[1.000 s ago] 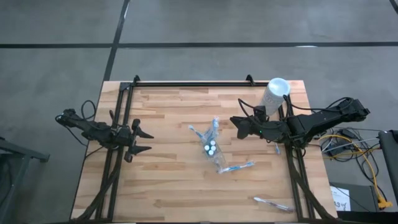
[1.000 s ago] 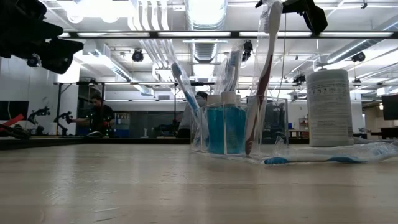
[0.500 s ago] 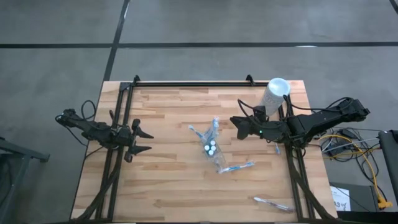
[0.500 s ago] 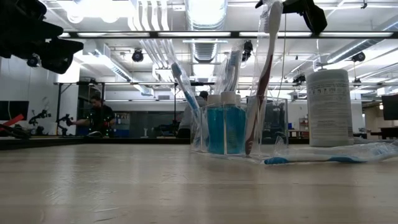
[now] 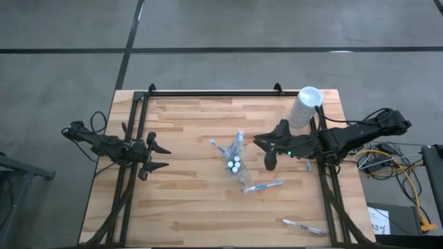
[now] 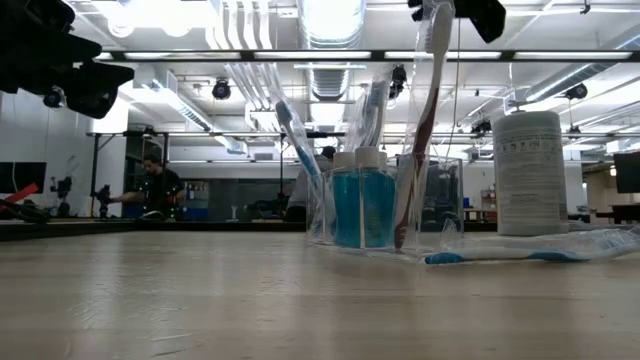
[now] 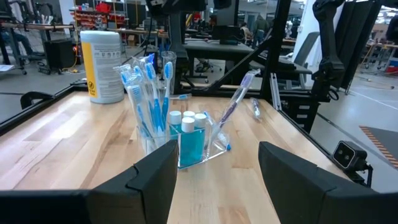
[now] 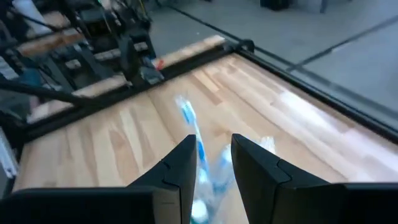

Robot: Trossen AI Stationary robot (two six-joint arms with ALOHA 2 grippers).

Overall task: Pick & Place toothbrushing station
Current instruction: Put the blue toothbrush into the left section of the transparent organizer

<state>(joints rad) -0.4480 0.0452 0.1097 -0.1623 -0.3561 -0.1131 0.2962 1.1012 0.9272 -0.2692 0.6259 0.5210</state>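
**A:** Roughly, how far along is the toothbrushing station?

**B:** Partway, I am judging. The clear pouch (image 5: 239,166) is standing near the middle of the bench (image 5: 187,207) and is carrying most of the set. Three pieces are lying outside it.

**A:** What is sitting inside?

**B:** Four blue tubes (image 7: 188,132) with white caps are standing together in the pouch. A bunch of blue-and-white toothbrushes (image 7: 148,93) is poking up out of it on the tubes' far side from the right arm. One more brush, the leaning toothbrush (image 7: 236,102), is tilting out of the pouch toward the right arm.

**A:** And outside?

**B:** A loose toothbrush (image 5: 265,185) is lying flat, just beside the pouch on its right-arm side. A stray toothbrush (image 5: 303,225) is lying well apart from the pouch, out toward the bench's near corner on that same side. Those two and another piece by the right arm are what I am reading as left to place.

**A:** Hands?

**B:** The right hand (image 5: 263,153) is hovering near the pouch, above the bench, its fingers partly apart. I am seeing nothing clamped between them. The left hand (image 5: 158,156) is waiting well apart from the pouch on the opposite side, fingers spread wide and empty.

**A:** Anything else?

**B:** A tall white cylinder (image 5: 305,105) is standing beyond the right arm from the pouch, and it is no part of the set.
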